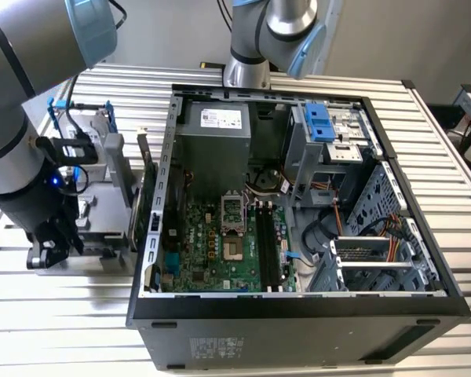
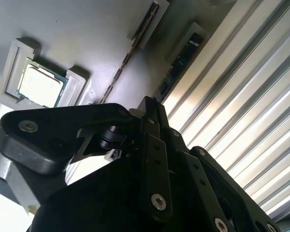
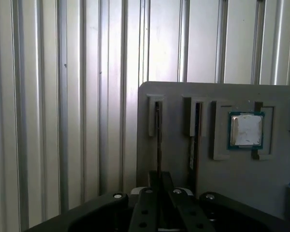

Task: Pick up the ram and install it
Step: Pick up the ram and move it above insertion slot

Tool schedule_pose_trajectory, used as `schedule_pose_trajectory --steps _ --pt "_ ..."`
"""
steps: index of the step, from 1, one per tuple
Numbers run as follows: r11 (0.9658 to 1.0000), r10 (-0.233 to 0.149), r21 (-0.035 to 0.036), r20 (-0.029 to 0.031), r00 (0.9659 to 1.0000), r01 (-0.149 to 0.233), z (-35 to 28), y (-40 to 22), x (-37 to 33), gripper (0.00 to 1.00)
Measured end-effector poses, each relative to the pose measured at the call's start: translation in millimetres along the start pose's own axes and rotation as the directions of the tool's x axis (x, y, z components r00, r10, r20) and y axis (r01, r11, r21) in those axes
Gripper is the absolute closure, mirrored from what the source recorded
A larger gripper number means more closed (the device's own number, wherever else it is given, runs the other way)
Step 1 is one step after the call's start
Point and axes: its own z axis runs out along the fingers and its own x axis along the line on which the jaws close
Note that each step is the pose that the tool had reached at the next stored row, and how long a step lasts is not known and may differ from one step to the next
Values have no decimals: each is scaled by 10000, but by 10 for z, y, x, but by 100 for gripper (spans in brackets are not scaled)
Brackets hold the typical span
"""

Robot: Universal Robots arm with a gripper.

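The ram [image 3: 158,128] is a thin board standing on edge in a slot of the grey fixture plate [image 3: 174,159], near the plate's edge. In the second wrist view the ram [image 2: 130,50] shows a brownish edge. A second similar stick [image 3: 193,140] with a brownish edge stands in the neighbouring slot. My gripper [image 3: 160,181] hovers above the near end of the ram, in line with it, fingers together and nothing seen between them. In the exterior view the gripper [image 1: 51,250] hangs over the fixture at the exterior view's left. The black motherboard slots [image 1: 267,247] lie inside the open case.
A processor chip [image 3: 246,129] sits in a pocket of the plate beside the sticks. The open computer case [image 1: 165,236] stands at the exterior view's right of the fixture, with a tall expansion card [image 1: 145,184] between them. A slatted metal table [image 3: 48,121] lies underneath.
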Motion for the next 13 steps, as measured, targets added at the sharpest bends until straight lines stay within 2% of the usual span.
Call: schedule_pose_trajectory --steps 6,13 --pt "10000 0 -1 2 10000 0 -130 -3 -9 100" --pt "10000 0 -1 2 10000 0 -207 -5 -15 100"
